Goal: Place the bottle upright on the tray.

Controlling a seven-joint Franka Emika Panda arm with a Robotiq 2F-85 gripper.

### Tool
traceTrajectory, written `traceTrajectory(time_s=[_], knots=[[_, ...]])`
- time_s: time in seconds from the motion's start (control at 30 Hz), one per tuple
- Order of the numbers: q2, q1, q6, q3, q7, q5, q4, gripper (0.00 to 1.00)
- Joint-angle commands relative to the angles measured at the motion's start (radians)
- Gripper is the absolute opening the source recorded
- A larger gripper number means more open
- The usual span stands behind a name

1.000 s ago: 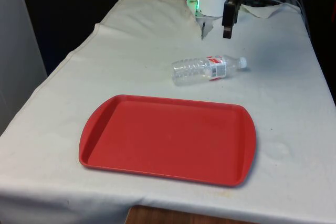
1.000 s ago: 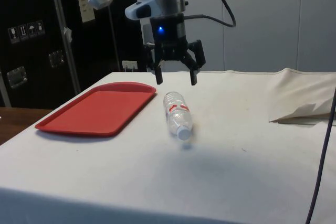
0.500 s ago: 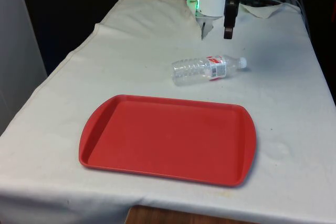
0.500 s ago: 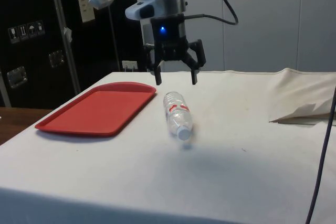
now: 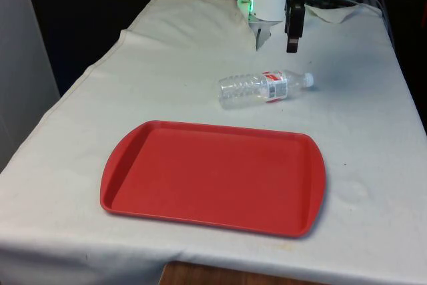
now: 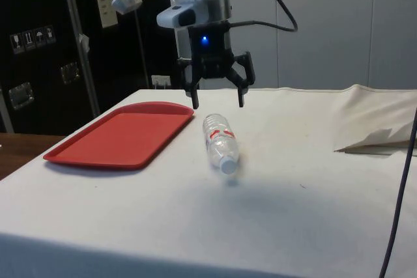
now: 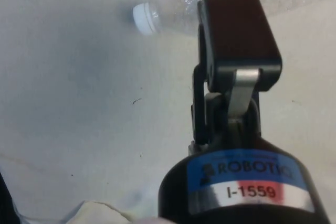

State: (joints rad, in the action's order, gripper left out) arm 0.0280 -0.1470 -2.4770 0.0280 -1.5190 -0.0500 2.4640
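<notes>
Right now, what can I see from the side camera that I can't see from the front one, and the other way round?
Side view alone: the pincer with both fingers spread apart, hanging in the air above the table, and dark cabinets behind. Front view alone: the table's near edge. Both: the whole outline of the red tray, nothing on it, and the clear bottle lying on its side on the white cloth, beside the tray, untouched by the pincer.

Even indoor light, soft shadows on cloth (image 6: 195,226) (mild glare)

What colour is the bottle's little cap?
White cap on the clear plastic bottle; clearest in the wrist view.
</notes>
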Motion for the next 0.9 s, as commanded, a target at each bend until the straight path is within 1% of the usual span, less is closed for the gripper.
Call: traceTrajectory(time_s=[0.0,0.03,0.27,0.3,0.33,0.37,0.57,0.6,0.63,0.87], knots=[[0.001,0.0,-0.002,0.0,-0.014,0.0,0.0,1.0],[0.003,0.001,-0.023,0.0,-0.02,-0.012,0.005,1.0],[0.009,0.001,-0.031,0.001,-0.069,-0.015,0.005,1.0],[0.011,0.001,-0.035,0.001,-0.084,-0.016,0.006,1.0],[0.01,0.001,-0.016,0.0,-0.083,0.0,0.002,1.0],[0.012,0.001,-0.036,0.001,-0.091,-0.016,0.006,1.0],[0.029,0.001,-0.053,0.001,-0.141,-0.016,0.002,1.0],[0.022,0.001,-0.031,0.0,-0.143,0.0,0.002,1.0],[0.032,0.001,-0.056,0.001,-0.147,-0.016,0.002,1.0],[0.046,0.001,-0.075,0.002,-0.199,-0.02,0.003,1.0]])
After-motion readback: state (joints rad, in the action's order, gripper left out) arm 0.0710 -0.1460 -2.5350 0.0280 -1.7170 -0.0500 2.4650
